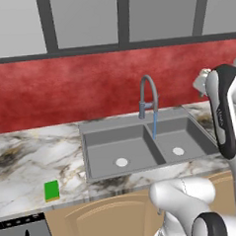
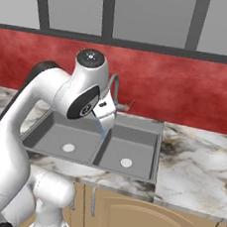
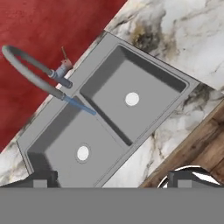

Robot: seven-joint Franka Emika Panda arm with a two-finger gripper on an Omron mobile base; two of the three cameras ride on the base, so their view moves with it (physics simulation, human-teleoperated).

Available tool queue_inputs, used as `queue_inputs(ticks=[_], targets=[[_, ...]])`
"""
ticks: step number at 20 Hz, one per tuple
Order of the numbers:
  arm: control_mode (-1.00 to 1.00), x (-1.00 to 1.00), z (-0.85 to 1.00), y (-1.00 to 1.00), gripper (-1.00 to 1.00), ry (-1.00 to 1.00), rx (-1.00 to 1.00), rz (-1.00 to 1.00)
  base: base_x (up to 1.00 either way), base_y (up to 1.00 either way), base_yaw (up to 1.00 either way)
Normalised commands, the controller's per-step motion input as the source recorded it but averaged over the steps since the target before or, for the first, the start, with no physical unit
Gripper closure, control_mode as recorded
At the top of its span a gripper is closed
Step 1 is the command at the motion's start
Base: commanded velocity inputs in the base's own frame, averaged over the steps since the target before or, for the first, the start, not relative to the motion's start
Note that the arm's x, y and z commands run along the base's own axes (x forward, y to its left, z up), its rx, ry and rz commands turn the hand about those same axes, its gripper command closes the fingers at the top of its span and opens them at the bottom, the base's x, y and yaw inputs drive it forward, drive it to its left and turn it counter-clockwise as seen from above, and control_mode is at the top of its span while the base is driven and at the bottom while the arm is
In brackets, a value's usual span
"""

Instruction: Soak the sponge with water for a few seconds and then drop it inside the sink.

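Note:
The green sponge [image 1: 51, 191] lies flat on the marble counter, left of the sink and near the front edge. The dark grey double-basin sink [image 1: 91, 134] is set into the counter, with an arched grey faucet [image 1: 148, 94] behind it. A thin blue stream of water [image 1: 154, 126] runs from the spout down near the divider between the basins. My gripper [image 3: 113, 180] hangs high over the sink [image 3: 173, 74], far from the sponge. It is open, with nothing between the fingertips [image 3: 41, 178]. The hand view looks down on both basins and the water [image 3: 81, 105].
A red backsplash [image 1: 64, 88] runs behind the counter, with windows above it. Marble counter [image 2: 200, 160] extends on both sides of the sink. Wooden cabinet doors [image 2: 138, 218] sit below the front edge. A dark appliance corner [image 1: 21, 234] shows at lower left.

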Motion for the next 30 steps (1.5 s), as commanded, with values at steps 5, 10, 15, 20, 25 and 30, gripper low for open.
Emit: queue_inputs(ticks=[5, 10, 15, 20, 25, 30], targets=[[-1.00, 0.00, 0.31, 0.47, -1.00, 0.14, -0.05, 0.20, 0.00, 0.00, 0.00], [-1.00, 0.00, 0.24, 0.53, -1.00, 0.16, -0.03, 0.17, 0.00, 0.00, 0.00], [-1.00, 0.00, 0.02, 0.66, -1.00, 0.19, 0.00, 0.17, 0.00, 0.00, 0.00], [-1.00, 0.00, -0.20, 0.65, -1.00, 0.06, 0.00, 0.15, 0.00, 0.00, 0.00], [-1.00, 0.00, -0.42, 0.67, -1.00, 0.00, 0.00, 0.12, 0.00, 0.00, 0.00], [-1.00, 0.00, -0.39, 0.57, -1.00, 0.00, 0.00, 0.10, 0.00, 0.00, 0.00]])
